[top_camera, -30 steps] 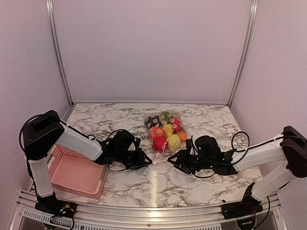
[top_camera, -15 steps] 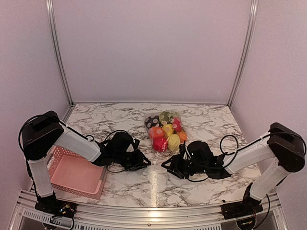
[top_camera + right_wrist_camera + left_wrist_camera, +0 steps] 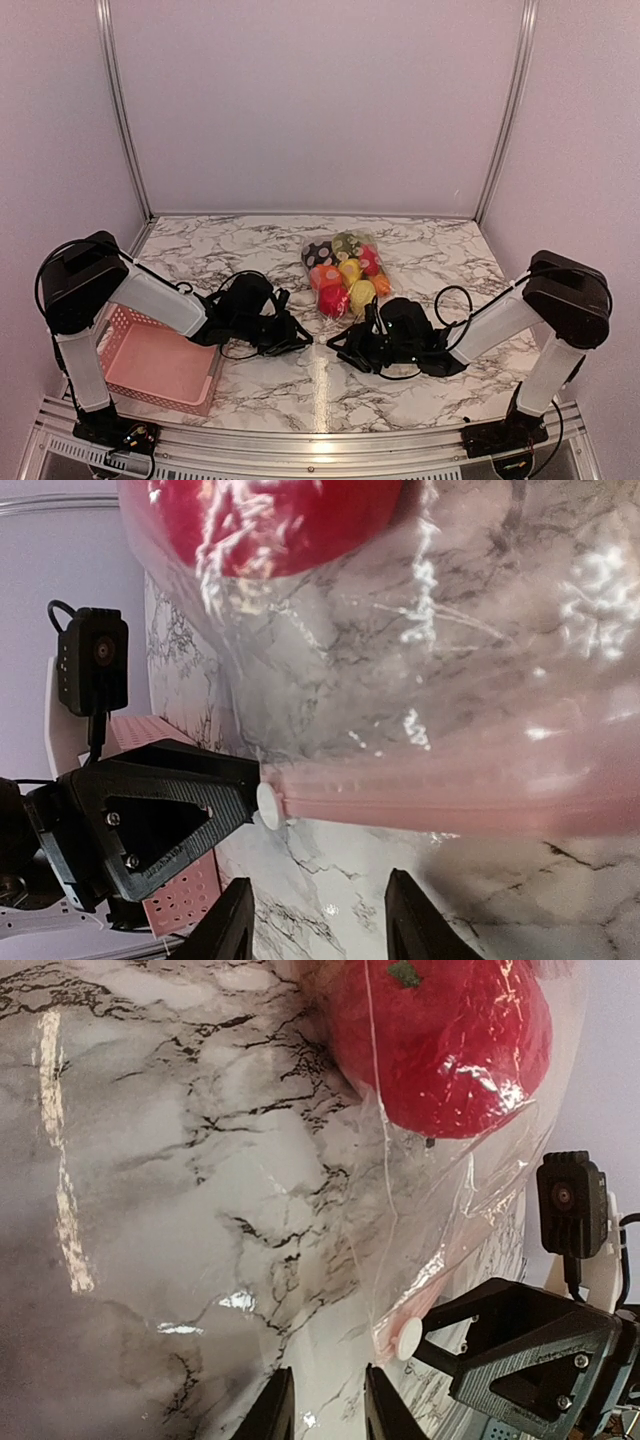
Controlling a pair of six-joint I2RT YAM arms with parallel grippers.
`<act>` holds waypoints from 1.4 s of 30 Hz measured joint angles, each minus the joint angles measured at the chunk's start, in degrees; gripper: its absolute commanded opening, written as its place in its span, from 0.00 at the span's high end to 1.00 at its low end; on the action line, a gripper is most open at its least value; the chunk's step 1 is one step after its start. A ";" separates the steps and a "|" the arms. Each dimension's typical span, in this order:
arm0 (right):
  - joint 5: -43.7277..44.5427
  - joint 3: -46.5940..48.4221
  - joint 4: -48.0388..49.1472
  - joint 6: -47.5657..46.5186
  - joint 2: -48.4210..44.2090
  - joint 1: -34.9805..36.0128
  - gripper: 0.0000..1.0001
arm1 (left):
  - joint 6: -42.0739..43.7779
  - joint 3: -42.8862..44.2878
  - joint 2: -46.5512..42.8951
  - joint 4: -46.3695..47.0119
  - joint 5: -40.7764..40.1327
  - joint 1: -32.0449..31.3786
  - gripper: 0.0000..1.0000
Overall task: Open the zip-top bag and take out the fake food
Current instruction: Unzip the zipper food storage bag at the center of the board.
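Observation:
The clear zip-top bag (image 3: 347, 306) lies shut on the marble, the fake food (image 3: 345, 272) packed inside it. A red apple (image 3: 450, 1040) presses against the plastic. The pink zip strip (image 3: 450, 795) runs along the bag's near edge and ends in a white slider (image 3: 408, 1338). My left gripper (image 3: 300, 340) sits low just left of that corner, and my right gripper (image 3: 338, 350) just right of it. In the wrist views the left gripper (image 3: 327, 1385) and the right gripper (image 3: 318, 890) are both open over bare marble, tips close to the slider.
A pink mesh basket (image 3: 160, 365) stands at the near left, by the left arm's base. Cables loop off both wrists. The two grippers' tips nearly meet in front of the bag.
My right gripper has slid left along the table to the bag's zip corner, its jaws narrowing a little. The left gripper has hardly moved.

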 measured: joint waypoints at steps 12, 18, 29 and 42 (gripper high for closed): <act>0.04 1.51 6.56 2.25 4.70 0.02 0.63 | 1.29 -1.05 -2.23 -0.28 0.90 0.76 0.75; 0.24 1.95 9.84 3.72 6.97 0.04 0.67 | 1.64 -1.05 -2.38 -0.35 1.38 0.81 0.75; 1.40 1.95 15.34 6.75 10.49 0.04 0.74 | 2.54 -1.05 -2.38 -0.42 2.82 0.87 0.75; 2.14 1.95 21.88 9.79 14.25 0.04 0.82 | 2.54 -0.87 -2.38 -0.44 3.80 0.98 0.76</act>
